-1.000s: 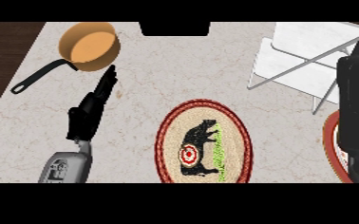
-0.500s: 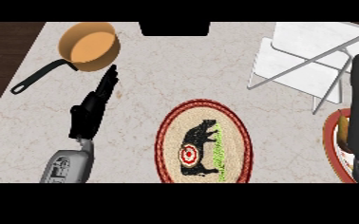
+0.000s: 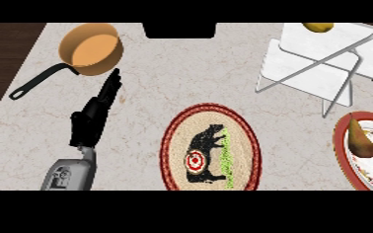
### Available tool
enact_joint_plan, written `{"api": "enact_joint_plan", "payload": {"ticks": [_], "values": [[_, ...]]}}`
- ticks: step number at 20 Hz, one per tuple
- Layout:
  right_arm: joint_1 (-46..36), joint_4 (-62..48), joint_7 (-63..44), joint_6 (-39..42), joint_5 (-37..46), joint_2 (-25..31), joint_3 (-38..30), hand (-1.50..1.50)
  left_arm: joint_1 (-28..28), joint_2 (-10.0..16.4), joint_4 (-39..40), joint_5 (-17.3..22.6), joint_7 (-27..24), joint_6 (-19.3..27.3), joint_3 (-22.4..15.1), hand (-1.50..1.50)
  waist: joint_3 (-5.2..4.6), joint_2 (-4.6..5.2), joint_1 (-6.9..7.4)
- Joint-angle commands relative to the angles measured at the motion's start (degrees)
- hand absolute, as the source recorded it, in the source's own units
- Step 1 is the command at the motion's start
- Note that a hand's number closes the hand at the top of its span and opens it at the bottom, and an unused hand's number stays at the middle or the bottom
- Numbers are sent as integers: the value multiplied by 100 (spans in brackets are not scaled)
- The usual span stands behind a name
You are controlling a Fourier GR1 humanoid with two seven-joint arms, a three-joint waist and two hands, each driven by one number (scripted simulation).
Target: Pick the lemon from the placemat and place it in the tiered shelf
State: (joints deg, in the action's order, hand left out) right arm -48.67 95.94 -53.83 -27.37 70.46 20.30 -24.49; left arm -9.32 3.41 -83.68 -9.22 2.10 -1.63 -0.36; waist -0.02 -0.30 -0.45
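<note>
The lemon [image 3: 318, 27] is a small yellow shape on the top level of the white tiered shelf [image 3: 310, 61] at the back right; only its lower part shows below the picture's upper band. The oval placemat [image 3: 211, 148], red-rimmed with a black animal and a target printed on it, lies at the front centre with nothing on it. My left hand [image 3: 93, 114] rests on the counter left of the placemat, fingers straight and pointing toward the back. The right hand does not show in this view.
A copper saucepan [image 3: 91, 49] with a black handle stands at the back left, just beyond my left fingertips. A red-rimmed plate [image 3: 342, 148] at the right edge carries a brownish piece of food [image 3: 358, 138]. Dark wood [image 3: 16, 44] borders the counter on the left.
The right arm, dark at the right edge by the shelf, slid off to the right and has left the view. The lemon now shows on the shelf's top. The left hand has not moved.
</note>
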Motion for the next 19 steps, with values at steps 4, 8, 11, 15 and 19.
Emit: {"api": "enact_joint_plan", "payload": {"ticks": [4,8,11,15,19], "values": [[320,1934,-1268,1439,48,108,-533,-150,212,19,7,-5,-152,-23,-5,0,-3,-41,-104],[829,2612,-1471,2703,-627,273,-1150,-150,131,31,116,35,-105,70,148,0,0,-82,-268],[1312,3473,-1575,3437,-1115,291,-1603,-150,376,138,54,39,-323,42,214,0,0,-117,-354],[2191,4276,-1343,4216,-1997,211,-2319,-150,212,194,-52,117,-50,67,343,0,8,-124,-464],[2387,4847,-1358,4722,-2963,156,-3147,-150,463,125,-144,-6,-171,66,154,0,7,-127,-394]]}}
